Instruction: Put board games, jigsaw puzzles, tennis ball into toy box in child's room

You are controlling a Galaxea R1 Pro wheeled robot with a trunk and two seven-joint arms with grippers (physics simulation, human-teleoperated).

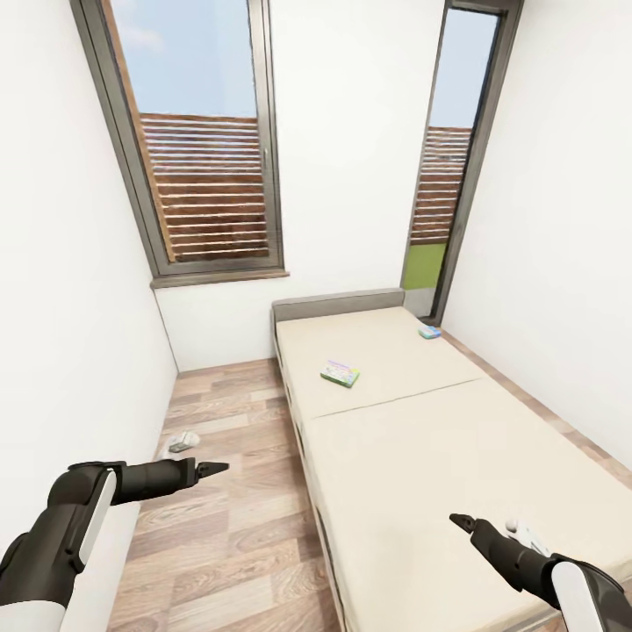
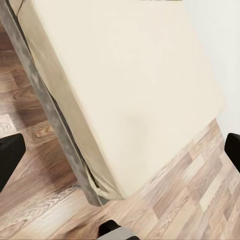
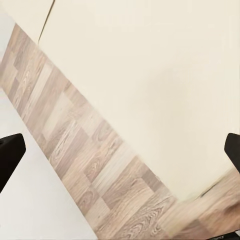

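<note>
Two board games are seen on the bed (image 1: 456,456): green box (image 1: 340,373) mid-mattress near the headboard, blue box (image 1: 429,332) at its far corner. Left gripper (image 1: 211,468) and right gripper (image 1: 458,521) are held empty, fingers spread, presumably for approach.

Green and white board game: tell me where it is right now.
In the head view, the green and white board game lies flat on the far half of the bed, near its left edge. The small blue game lies farther off, by the right wall.

Beige bed (image 2: 135,85) corner over wood floor (image 2: 190,190); hand's dark fingertips (image 2: 10,157) apparently spread wide.
</note>
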